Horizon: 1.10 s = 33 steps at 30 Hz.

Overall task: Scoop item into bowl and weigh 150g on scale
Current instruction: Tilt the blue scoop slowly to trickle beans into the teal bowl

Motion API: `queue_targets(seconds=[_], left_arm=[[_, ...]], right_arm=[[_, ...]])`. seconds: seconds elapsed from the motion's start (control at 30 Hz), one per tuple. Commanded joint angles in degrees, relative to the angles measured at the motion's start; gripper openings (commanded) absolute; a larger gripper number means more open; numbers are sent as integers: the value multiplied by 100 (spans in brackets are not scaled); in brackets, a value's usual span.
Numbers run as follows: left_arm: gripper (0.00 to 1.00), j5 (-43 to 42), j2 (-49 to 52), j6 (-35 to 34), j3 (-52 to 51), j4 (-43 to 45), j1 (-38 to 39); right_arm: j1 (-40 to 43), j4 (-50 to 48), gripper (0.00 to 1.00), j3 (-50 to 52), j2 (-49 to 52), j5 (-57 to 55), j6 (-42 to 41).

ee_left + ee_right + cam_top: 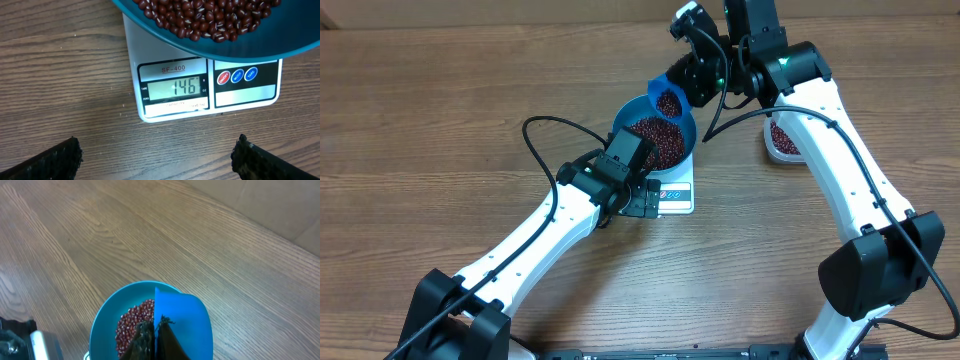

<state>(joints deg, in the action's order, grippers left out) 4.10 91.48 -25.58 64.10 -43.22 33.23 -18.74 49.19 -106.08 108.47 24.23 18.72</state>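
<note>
The blue bowl stands on the white scale, holding dark red-brown beans. In the left wrist view the bowl's rim overhangs the scale, and the display reads 146. My right gripper is shut on the handle of a small blue scoop, which hangs tilted over the bowl's far edge with beans in it. From the right wrist the scoop covers half of the bowl. My left gripper stands open and empty over the table just in front of the scale.
A clear plastic tub with more beans sits to the right of the scale, partly under my right arm. The left arm stretches from the front left toward the scale. Tiled floor shows beyond the table's far edge.
</note>
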Motion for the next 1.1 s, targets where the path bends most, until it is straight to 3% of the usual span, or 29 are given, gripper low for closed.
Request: queue_targets(seconds=[0.0,0.27,0.37,0.47,0.57,0.7,1.07], left_arm=[[100,-28,-48,-81,-31,15,-22],[100,-28,-48,-81,-31,15,-22],[100,-28,-48,-81,-31,17,-22],[100,-28,-48,-81,-31,15,-22],[100,-28,-48,-81,-31,15,-22],[100,-28,-48,-81,-31,17,-22],[100,-28,-48,-79,-31,15,-22]], right_arm=[[-11,76,4,-195,-295,-240,195],[-76,24,4,-188,-291,-42,-87],[-96,70,4,-188,-291,116,332],[-92,-9,4,-186,-280,-9,-50],[-120,131,4,-186,-280,444,433],[-129,162,4,-186,-267,-55,114],[-195,122,4,-186,-247,229,275]])
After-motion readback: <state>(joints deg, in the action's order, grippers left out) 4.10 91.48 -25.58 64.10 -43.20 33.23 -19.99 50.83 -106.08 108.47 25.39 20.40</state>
